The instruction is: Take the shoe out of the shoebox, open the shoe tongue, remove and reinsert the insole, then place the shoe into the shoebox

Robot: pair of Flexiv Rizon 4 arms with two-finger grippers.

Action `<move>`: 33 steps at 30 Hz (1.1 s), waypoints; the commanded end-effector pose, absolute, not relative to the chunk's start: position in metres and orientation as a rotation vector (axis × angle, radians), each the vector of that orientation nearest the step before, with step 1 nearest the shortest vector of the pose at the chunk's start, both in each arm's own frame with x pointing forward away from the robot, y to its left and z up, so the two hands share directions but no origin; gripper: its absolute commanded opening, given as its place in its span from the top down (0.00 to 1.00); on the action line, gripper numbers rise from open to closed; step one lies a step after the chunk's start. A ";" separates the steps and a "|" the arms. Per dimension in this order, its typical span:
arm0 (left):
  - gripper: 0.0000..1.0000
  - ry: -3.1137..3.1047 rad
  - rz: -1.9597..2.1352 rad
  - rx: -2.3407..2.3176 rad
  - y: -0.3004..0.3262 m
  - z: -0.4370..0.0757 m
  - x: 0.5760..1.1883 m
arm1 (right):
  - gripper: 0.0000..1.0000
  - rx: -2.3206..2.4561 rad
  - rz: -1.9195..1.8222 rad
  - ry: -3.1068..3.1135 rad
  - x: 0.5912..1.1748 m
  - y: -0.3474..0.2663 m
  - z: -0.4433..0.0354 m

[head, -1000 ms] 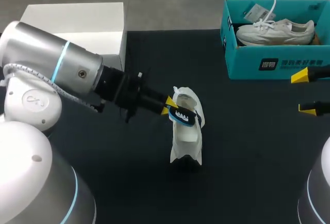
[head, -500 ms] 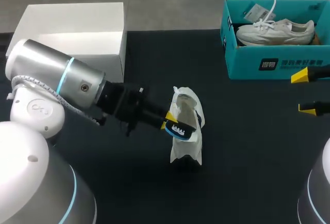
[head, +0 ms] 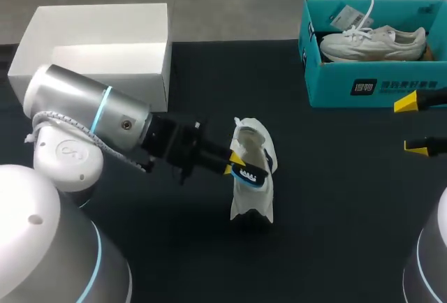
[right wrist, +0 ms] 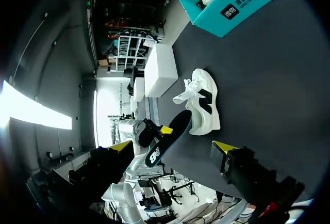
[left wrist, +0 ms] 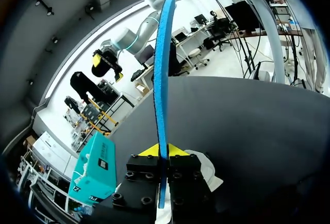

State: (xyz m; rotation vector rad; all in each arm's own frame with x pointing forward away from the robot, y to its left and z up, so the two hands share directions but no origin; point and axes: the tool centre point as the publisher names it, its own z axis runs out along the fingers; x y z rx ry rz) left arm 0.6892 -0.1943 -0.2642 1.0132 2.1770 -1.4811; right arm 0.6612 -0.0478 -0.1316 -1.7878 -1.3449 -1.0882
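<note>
**Insole clamped in your left gripper, beside the shoe at mid-table**

Your left gripper (head: pixel 234 164) is closed tight on the dark blue insole (head: pixel 249 171). In the left wrist view both yellow tips press its two faces, and the insole (left wrist: pixel 163 74) rises edge-on from between them. In the head view the insole lies across the upper part of the white shoe (head: pixel 253 195). You cannot tell from any view whether its far end is inside the shoe or only against it.

The shoe sits on the black table (head: pixel 335 205) near the middle, well apart from both boxes. In the right wrist view the shoe (right wrist: pixel 203 111) shows its side, with a dark logo (right wrist: pixel 202 101) on it and loose white laces at one end.

The teal shoebox (head: pixel 328 90) stands at the far right of the table. Its front wall carries a dark label (head: pixel 363 86) with white print, too small to make out. A second white shoe (head: pixel 377 41) sits upright inside the box, with a paper tag (head: pixel 344 17) by its laces.

An open white box (head: pixel 105 34) stands at the far left of the table.

Your right gripper (head: pixel 418 125) hangs at the right edge of the table, just in front of the shoebox. Its fingers are spread wide and hold nothing.
</note>
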 end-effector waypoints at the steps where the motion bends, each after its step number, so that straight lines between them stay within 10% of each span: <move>1: 1.00 2.190 -1.475 1.011 -0.200 -0.274 0.694 | 0.00 -1.794 -1.090 -1.343 0.657 -0.048 -0.131; 33: 1.00 2.117 -1.501 0.973 -0.178 -0.234 0.691 | 0.00 -1.794 -1.090 -1.343 0.657 -0.048 -0.131</move>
